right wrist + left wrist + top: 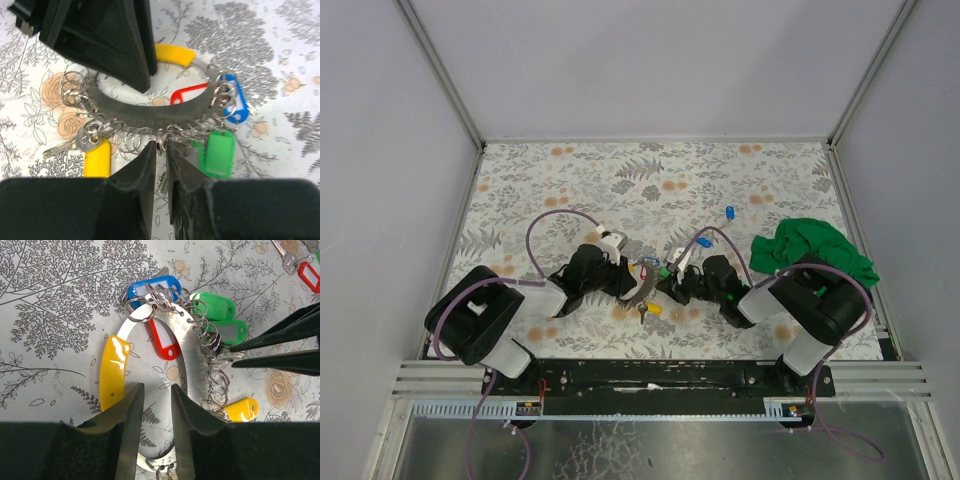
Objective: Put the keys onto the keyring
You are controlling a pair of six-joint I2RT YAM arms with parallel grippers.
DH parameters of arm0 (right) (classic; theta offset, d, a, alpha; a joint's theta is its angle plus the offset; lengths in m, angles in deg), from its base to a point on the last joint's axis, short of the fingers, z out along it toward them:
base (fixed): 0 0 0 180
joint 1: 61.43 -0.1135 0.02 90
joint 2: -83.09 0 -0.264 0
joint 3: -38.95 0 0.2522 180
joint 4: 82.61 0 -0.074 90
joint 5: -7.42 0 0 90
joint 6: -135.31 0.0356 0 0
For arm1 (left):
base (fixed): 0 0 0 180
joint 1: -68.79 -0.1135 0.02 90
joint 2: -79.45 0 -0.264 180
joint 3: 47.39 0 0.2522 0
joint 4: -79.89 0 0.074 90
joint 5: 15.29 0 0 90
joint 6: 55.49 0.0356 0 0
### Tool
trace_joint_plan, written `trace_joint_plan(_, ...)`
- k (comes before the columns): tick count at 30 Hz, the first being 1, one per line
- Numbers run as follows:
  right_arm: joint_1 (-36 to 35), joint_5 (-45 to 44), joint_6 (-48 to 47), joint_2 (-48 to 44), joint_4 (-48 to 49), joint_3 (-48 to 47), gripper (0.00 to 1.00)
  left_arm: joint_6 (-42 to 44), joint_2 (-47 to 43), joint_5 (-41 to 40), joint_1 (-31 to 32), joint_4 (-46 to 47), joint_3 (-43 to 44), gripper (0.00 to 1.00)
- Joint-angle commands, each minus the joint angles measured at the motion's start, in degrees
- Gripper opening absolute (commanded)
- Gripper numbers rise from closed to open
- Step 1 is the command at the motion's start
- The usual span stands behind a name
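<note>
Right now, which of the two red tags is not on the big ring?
The red tag at the top right of the left wrist view, lying loose on the table with its key. The other red tag sits inside the keyring.

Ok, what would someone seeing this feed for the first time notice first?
The keyring, crowded with small rings and yellow, red, blue and green tags, sits at the near centre between the left pincer and right pincer. Next, the green cloth bunched at the right edge.
</note>
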Motion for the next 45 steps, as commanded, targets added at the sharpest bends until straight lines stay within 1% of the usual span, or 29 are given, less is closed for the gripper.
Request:
trace_joint_plan(1,0.20,-5.37,-0.26,-6.88,-7.60,-2.01,0.21,0.04,0.85,0.39,-0.20,1.67,1.05,0.28)
trace_joint_plan(3,0.12,-5.42,-0.85,-8.37,-12.17,-3.32,0.21,0.08,0.86,0.37,-0.19,1.69,1.12,0.28)
trace_joint_plan(6,0.12,-3.86,-0.96,-10.14,-16.43,-4.72,0.21,0.08,0.91,0.55,-0.22,1.60,1.17,0.28)
trace_joint_plan(11,-0.13,-1.15,-2.32,-13.17,-24.15,-6.67,0.28,0.23,0.94,0.58,-0.20,1.41,1.19,0.28)
trace_joint_plan(14,-0.15,-1.68,-3.16,-13.53,-29.17,-8.83,0.29,0.26,0.88,0.57,-0.20,1.26,1.28,0.28)
trace_joint_plan(17,-0.15,-2.14,-1.87,-12.68,-32.40,-10.83,0.28,0.34,0.87,0.64,-0.20,1.16,1.37,0.28)
trace_joint_plan(23,-0.12,-3.52,2.46,-8.81,-34.97,-14.43,0.28,0.34,0.88,0.80,-0.18,1.14,1.34,0.28)
trace_joint_plan(30,-0.15,-4.68,5.40,-6.63,-37.56,-17.46,0.28,0.34,1.12,1.04,-0.20,1.16,1.43,0.28)
trace_joint_plan(41,-0.14,-4.77,6.90,-4.72,-41.06,-19.65,0.27,0.26,1.26,1.25,-0.20,1.17,1.43,0.28)
trace_joint_plan(45,-0.14,-3.38,7.44,-4.62,-42.06,-20.21,0.26,0.26,1.24,1.26,-0.23,1.14,1.50,0.28)
